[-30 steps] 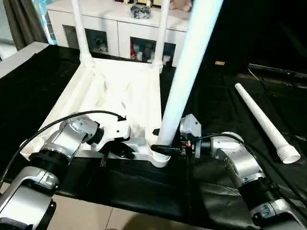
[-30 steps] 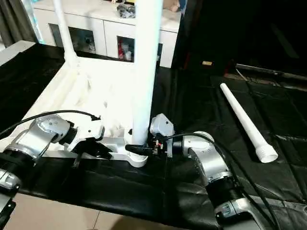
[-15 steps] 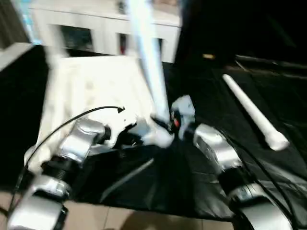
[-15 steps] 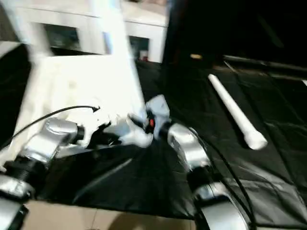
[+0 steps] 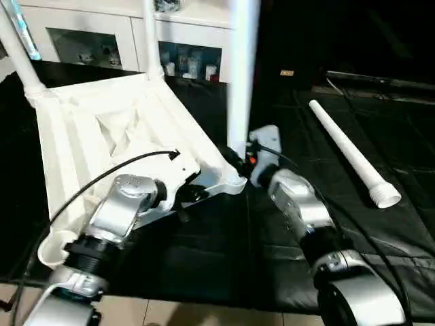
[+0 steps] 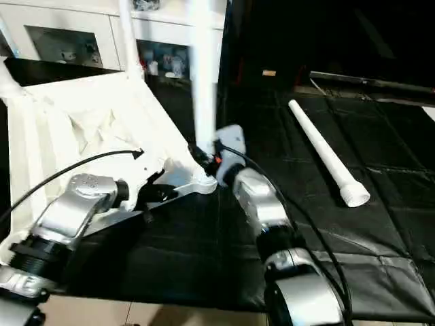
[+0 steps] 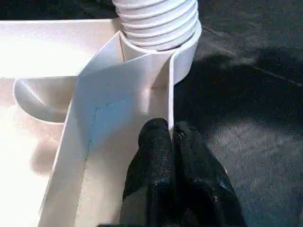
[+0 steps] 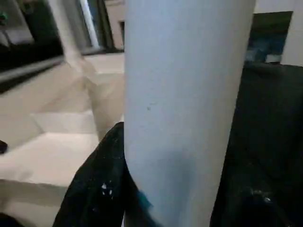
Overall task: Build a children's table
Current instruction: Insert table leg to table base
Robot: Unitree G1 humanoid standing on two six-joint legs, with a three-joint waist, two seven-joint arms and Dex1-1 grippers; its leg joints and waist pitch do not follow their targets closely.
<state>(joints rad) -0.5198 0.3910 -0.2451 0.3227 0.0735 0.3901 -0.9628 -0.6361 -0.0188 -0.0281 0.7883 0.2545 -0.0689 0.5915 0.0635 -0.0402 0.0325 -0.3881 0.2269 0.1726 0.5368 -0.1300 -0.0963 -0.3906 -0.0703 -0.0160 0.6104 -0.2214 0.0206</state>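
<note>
The right gripper (image 5: 238, 161) is clasping the base of an upright white leg (image 5: 242, 75), its black fingers (image 8: 94, 189) pressing against the tube where it is standing in the near-right corner socket (image 7: 182, 45) of the overturned table top (image 5: 102, 129). The left gripper (image 7: 171, 142), fingers pinched together on the thin wall of the table top's rim, is gripping that edge just left of the socket. Two more legs (image 5: 151, 37) are rising from the far corners. A fourth leg (image 5: 346, 151) is lying loose on the black cloth (image 5: 326, 122) to the right, well apart. A white cabinet (image 5: 88, 27) is standing beyond.
</note>
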